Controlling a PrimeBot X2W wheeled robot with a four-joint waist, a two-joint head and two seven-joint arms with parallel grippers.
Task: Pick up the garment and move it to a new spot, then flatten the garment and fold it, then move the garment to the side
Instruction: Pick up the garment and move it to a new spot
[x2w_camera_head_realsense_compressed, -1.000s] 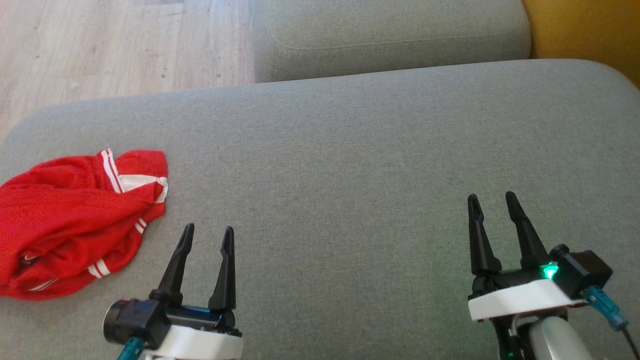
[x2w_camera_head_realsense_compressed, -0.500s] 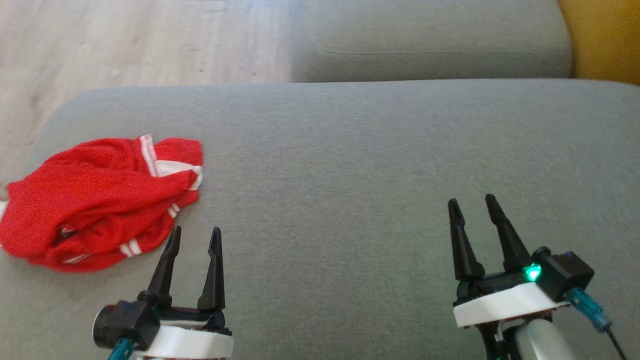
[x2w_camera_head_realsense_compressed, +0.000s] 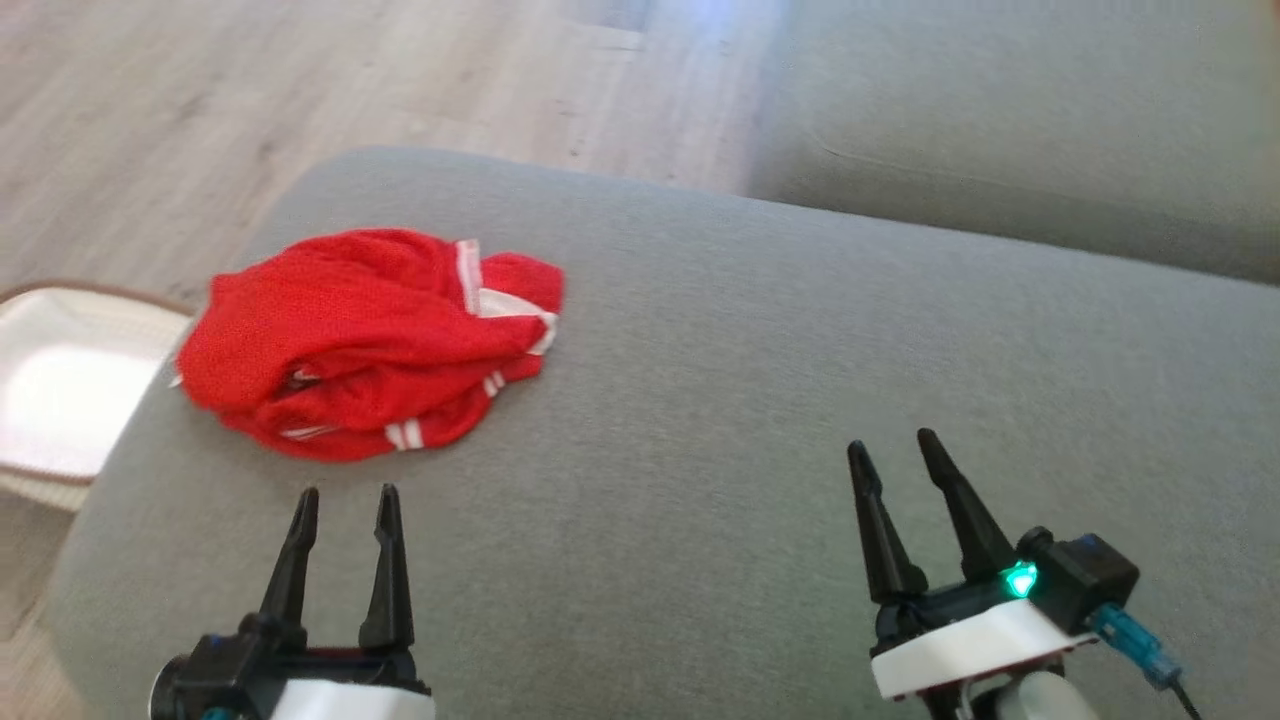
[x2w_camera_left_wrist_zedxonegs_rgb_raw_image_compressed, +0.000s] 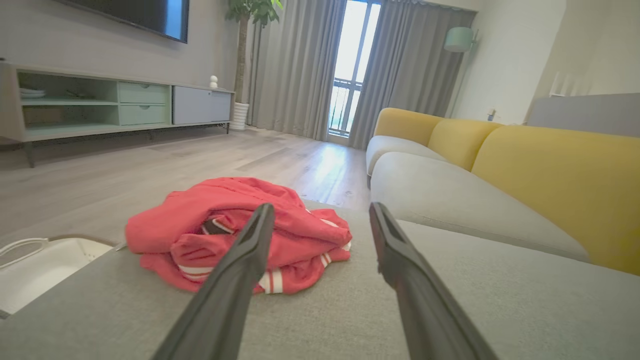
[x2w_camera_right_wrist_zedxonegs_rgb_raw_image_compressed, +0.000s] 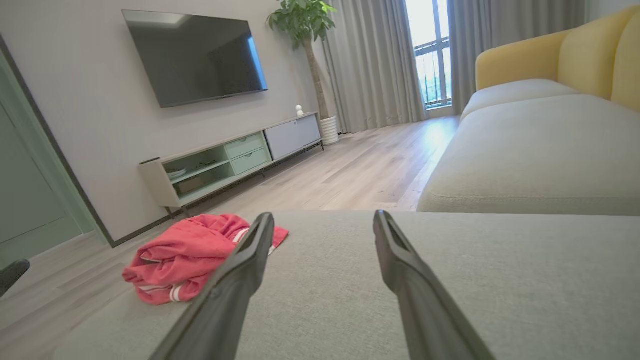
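A crumpled red garment (x2w_camera_head_realsense_compressed: 365, 335) with white stripes lies in a heap near the left end of the grey cushion (x2w_camera_head_realsense_compressed: 760, 400). My left gripper (x2w_camera_head_realsense_compressed: 345, 497) hovers open just short of the heap's near edge, nothing between its fingers. In the left wrist view the garment (x2w_camera_left_wrist_zedxonegs_rgb_raw_image_compressed: 235, 232) sits straight ahead past the left gripper (x2w_camera_left_wrist_zedxonegs_rgb_raw_image_compressed: 320, 207). Far to the right, my right gripper (x2w_camera_head_realsense_compressed: 895, 445) is open and empty over bare cushion. From the right wrist the garment (x2w_camera_right_wrist_zedxonegs_rgb_raw_image_compressed: 195, 255) appears off to the left of the right gripper (x2w_camera_right_wrist_zedxonegs_rgb_raw_image_compressed: 322, 215).
A white basket (x2w_camera_head_realsense_compressed: 55, 385) stands on the wooden floor (x2w_camera_head_realsense_compressed: 300, 90) just off the cushion's left end. A second grey seat cushion (x2w_camera_head_realsense_compressed: 1030, 130) lies beyond, with yellow sofa backs (x2w_camera_left_wrist_zedxonegs_rgb_raw_image_compressed: 560, 175). A TV cabinet (x2w_camera_right_wrist_zedxonegs_rgb_raw_image_compressed: 235, 160) lines the far wall.
The camera has swung left, so the garment sits nearer the centre of the head view and the basket has come into sight. Both grippers stay open.
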